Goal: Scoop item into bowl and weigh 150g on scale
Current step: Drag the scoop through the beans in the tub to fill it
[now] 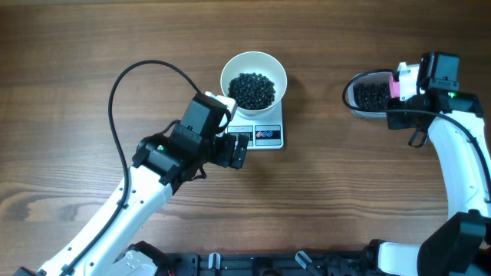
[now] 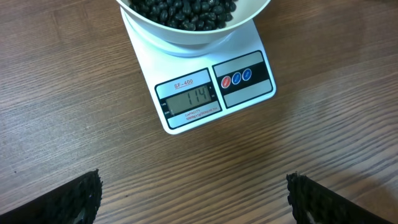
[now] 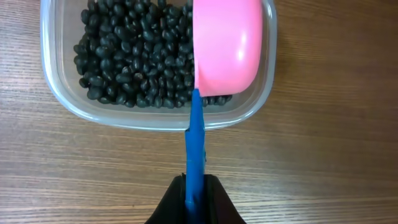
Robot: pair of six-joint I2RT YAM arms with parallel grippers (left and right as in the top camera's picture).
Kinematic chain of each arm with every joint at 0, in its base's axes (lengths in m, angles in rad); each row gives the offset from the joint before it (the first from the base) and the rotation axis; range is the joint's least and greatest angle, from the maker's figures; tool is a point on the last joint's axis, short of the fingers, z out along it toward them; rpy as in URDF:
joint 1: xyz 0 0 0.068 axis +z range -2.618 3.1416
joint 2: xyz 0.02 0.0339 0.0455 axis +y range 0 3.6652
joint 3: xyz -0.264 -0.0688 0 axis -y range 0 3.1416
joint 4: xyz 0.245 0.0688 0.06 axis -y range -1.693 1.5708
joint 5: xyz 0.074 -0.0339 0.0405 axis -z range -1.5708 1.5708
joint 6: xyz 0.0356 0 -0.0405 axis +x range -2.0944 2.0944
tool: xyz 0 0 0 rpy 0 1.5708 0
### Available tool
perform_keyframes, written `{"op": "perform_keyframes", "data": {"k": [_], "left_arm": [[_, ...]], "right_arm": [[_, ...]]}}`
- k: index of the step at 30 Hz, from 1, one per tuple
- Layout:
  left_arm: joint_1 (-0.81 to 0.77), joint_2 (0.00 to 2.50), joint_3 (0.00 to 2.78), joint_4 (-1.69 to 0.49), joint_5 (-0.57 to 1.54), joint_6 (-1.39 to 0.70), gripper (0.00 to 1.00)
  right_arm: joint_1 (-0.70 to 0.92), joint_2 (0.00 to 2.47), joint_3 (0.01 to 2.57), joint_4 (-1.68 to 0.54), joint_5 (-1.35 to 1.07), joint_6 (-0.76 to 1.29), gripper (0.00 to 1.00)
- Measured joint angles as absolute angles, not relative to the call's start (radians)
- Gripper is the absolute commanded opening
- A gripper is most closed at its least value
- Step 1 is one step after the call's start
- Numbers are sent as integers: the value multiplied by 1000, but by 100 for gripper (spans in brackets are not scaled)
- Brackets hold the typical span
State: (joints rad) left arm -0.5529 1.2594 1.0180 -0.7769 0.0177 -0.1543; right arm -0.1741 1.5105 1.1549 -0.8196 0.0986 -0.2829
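Right pincer (image 3: 194, 190) clamps the scoop (image 3: 227, 46); left pincer (image 2: 194, 199) gapes over scale (image 2: 189, 99) marked SF-400, showing 114

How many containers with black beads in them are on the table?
2: the white bowl on the scale at centre, and the clear tub at the right, pink scoop over it. None seems hidden.

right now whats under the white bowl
The scale sits under the bowl, which holds black beads. Its front edge shows, with the display reading 114 and three round buttons. The rest of its top is covered by the bowl and cannot be seen.
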Motion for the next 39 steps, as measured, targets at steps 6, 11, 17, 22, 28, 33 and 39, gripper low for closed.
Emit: {"op": "perform_keyframes", "data": {"k": [6,11,17,22,28,33,39], "left_arm": [[-553,1259,1018,-777,18,-154,100],[-553,1259,1018,-776,18,-154,100],[-553,1259,1018,-777,18,-154,100],[-553,1259,1018,-776,18,-154,100],[-553,1259,1018,-777,18,-154,100],[-553,1259,1018,-777,18,-154,100],[-553,1259,1018,-777,18,-154,100]], "right_arm": [[-174,1555,1155,-811,99,-283,5],[-174,1584,1155,-810,52,-283,4],[-176,1601,1155,-823,-82,-283,4],[-183,1601,1155,-850,-210,-324,4],[-183,1601,1155,-852,-240,-370,4],[-196,1601,1155,-852,-254,-407,4],[-302,1602,1155,-864,-409,-419,4]]}}
